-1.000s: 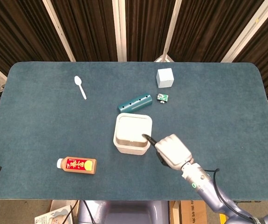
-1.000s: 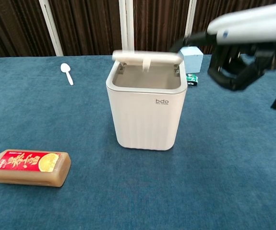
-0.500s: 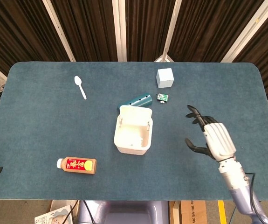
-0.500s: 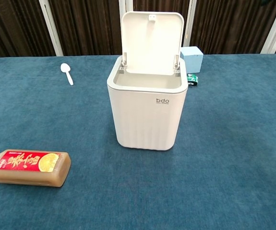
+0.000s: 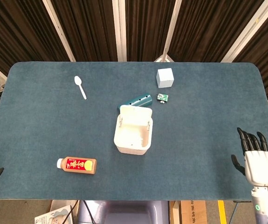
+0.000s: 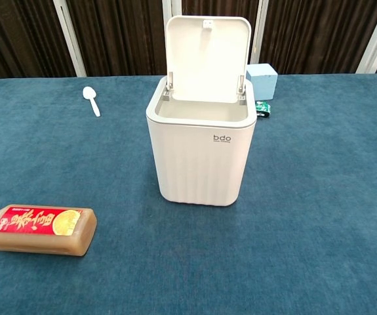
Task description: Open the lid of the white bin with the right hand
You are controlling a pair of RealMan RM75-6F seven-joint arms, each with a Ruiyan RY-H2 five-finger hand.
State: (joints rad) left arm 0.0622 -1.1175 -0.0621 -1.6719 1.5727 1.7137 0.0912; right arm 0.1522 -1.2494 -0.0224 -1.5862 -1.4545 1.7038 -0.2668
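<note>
Right hand (image 5: pixel 257 161), fingers spread and holding nothing, hovers at the table's near-right edge, well apart from the white bin (image 5: pixel 132 135) and off to the bin's right; chest view doesn't show the hand at all. Left hand: only a dark tip at the far-left edge of head view, prob. part of it, too little to tell how the fingers lie. White bin stands upright approx. mid-table (image 6: pixel 319 197), its lid (image 6: pixel 208 58) swung up past vertical on the rear hinge, inside open to view and apparently empty. Judged from this, the task looks done: lid is up and standing on its own w/ nothing touching it, right hand clear. Nothing obvious left except maybe parking the arm. Around the bin: a teal cylinder (image 5: pixel 135 102) just behind it, touching or nearly so; a small green item (image 5: pixel 162 97) behind-right of the bin; a pale blue cube (image 5: pixel 165 77) further behind-right; a white spoon (image 5: pixel 80 86) well behind-left; a bottle w/ red label (image 5: pixel 77 165) lying on its side front-left of the bin, cap pointing away from it.
</note>
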